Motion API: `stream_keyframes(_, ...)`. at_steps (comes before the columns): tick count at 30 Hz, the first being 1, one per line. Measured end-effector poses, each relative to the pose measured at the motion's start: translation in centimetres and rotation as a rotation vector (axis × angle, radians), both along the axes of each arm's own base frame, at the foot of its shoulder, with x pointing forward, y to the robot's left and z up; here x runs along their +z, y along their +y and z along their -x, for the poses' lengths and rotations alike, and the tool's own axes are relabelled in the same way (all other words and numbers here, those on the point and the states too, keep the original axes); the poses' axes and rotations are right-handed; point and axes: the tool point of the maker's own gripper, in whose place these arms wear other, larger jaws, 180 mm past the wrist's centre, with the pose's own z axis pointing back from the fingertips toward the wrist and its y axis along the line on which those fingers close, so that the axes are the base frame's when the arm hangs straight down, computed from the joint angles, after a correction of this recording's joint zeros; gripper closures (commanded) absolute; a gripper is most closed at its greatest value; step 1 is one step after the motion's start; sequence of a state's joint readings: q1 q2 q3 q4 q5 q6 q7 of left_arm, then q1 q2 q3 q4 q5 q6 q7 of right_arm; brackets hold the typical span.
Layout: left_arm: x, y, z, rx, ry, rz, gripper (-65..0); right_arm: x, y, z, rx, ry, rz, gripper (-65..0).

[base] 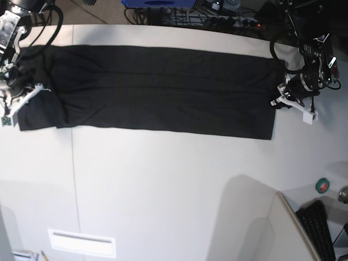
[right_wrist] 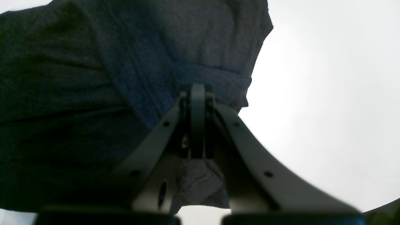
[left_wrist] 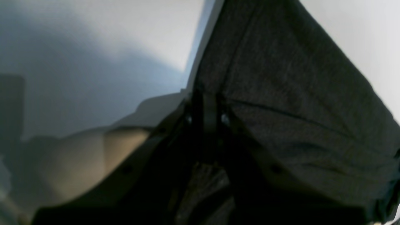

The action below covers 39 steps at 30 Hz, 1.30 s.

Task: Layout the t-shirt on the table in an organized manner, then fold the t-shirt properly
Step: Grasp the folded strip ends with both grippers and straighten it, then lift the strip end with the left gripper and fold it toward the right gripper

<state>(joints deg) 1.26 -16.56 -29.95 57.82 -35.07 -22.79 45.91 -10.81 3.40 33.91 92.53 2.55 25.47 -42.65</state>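
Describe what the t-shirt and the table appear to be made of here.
The t-shirt: soft black knit cloth, matte; the wrist views show fine ribbed weave, creases and a stitched hem. The table: smooth white hard top, likely laminate, with a faint sheen and a thin dark seam.

Robotics lab: cables (base: pixel 228 19), keyboard (base: pixel 321 228).

Large soft black cloth t-shirt (base: pixel 157 92): plain black all over in the base view, no print showing; faint lengthwise creases read as darker bands. Close up in the wrist views the weave looks heathered charcoal grey. Smooth white bench (base: pixel 163 179): white to pale grey, one thin dark seam line down its left part, soft grey shadows. Left hand (base: pixel 278 102): white fingers on a black arm. Right hand (base: pixel 20 103): white fingers. Small round green-and-red object (base: pixel 323 186) near the bench's right edge.
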Motion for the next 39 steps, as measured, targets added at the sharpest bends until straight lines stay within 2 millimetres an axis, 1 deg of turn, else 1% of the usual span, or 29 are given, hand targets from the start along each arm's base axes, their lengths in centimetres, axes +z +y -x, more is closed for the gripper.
stream_keyframes(2, 0.2, 0.4, 0.0, 0.004, -0.008, -0.008, 0.0, 0.0, 0.0, 0.0, 0.000, -0.001, 0.000, 0.0)
stream_keyframes(3, 0.4, 1.1, 0.0, 0.009, -0.017, -0.025, 0.0, 0.0, 0.1, -0.1, 0.000, -0.002, -0.002, 0.0)
stream_keyframes(4, 0.6, 1.9, -0.1, 0.013, -0.026, -0.049, 0.0, 0.0, 0.1, -0.1, 0.000, -0.003, -0.002, 0.0)
stream_keyframes(9, 1.8, 6.5, 0.6, 0.027, 0.002, -0.177, 0.0, 0.0, 0.1, -0.1, 0.000, -0.003, -0.003, 0.0)
stream_keyframes(10, 2.4, 7.0, 0.6, 0.015, 0.000, -0.201, 0.0, 0.0, 0.1, -0.1, 0.000, -0.003, -0.002, 0.0)
stream_keyframes(12, 4.1, 7.2, -0.1, -0.014, -0.045, -0.241, 0.0, 0.0, 0.1, -0.1, -0.001, -0.004, -0.004, 0.0)
stream_keyframes(14, 6.0, 6.5, -0.7, -0.056, -0.097, -0.277, 0.0, 0.1, 0.1, -0.2, 0.000, -0.004, -0.002, 0.0)
stream_keyframes(15, 7.0, 6.0, -0.8, -0.082, -0.124, -0.297, 0.0, 0.1, 0.1, -0.2, -0.001, -0.006, -0.003, 0.0)
stream_keyframes(17, 8.4, 5.2, -0.4, -0.116, -0.138, -0.323, 0.0, 0.1, 0.1, -0.2, -0.001, -0.005, -0.002, 0.0)
stream_keyframes(19, 8.9, 4.6, 0.2, -0.081, -0.114, -0.348, 0.0, 0.1, 0.0, -0.1, -0.002, -0.003, 0.000, 0.0)
stream_keyframes(20, 9.2, 3.7, 0.3, -0.085, -0.123, -0.339, 0.0, 0.1, 0.0, -0.2, -0.002, -0.004, 0.000, 0.0)
stream_keyframes(24, 10.7, -1.8, 0.3, -0.154, -0.183, -0.276, 0.0, 0.1, 0.0, -0.2, -0.003, -0.006, -0.001, 0.0)
stream_keyframes(25, 10.9, -2.7, 0.4, -0.161, -0.184, -0.261, 0.0, 0.1, 0.0, -0.3, -0.002, -0.006, 0.001, 0.0)
stream_keyframes(28, 10.9, -4.6, 1.0, -0.173, -0.151, -0.232, 0.0, 0.1, 0.0, -0.3, -0.002, -0.006, 0.001, 0.0)
stream_keyframes(30, 11.0, -5.9, 0.9, -0.177, -0.157, -0.209, 0.0, 0.2, 0.0, -0.3, -0.002, -0.006, 0.002, 0.0)
stream_keyframes(35, 10.2, -11.3, 0.6, -0.313, -0.159, -0.143, 0.0, 0.2, -0.1, -0.3, -0.001, -0.006, 0.004, 0.0)
stream_keyframes(38, 9.8, -13.7, 0.7, -0.370, -0.150, -0.117, 0.0, 0.2, -0.2, -0.3, -0.001, -0.007, 0.005, 0.0)
stream_keyframes(39, 9.6, -14.3, 0.7, -0.354, -0.133, -0.103, 0.0, 0.3, -0.2, -0.4, -0.001, -0.008, 0.004, 0.0)
